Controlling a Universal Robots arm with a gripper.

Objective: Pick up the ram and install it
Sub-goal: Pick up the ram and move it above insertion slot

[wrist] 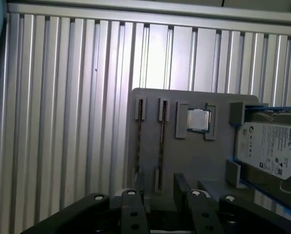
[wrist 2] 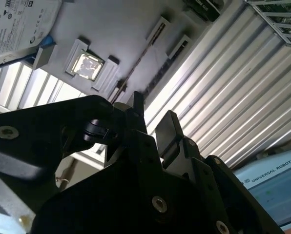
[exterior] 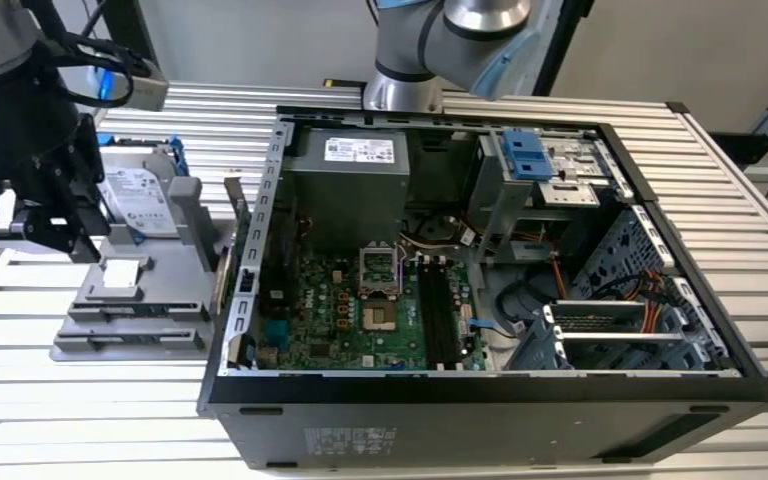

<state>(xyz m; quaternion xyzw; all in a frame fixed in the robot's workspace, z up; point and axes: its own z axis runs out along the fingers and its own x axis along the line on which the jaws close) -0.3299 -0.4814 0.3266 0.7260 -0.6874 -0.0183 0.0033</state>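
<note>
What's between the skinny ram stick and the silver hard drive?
A small square silver chip sits between the ram and hard drive, in the first wrist view.

An open black computer case lies on the ribbed metal worktop, showing a green motherboard, a grey power supply and a blue bracket. Just beside it, on the exterior view's left, a grey holder carries a silver hard drive; in the first wrist view a square processor sits in a recess of it.
</note>
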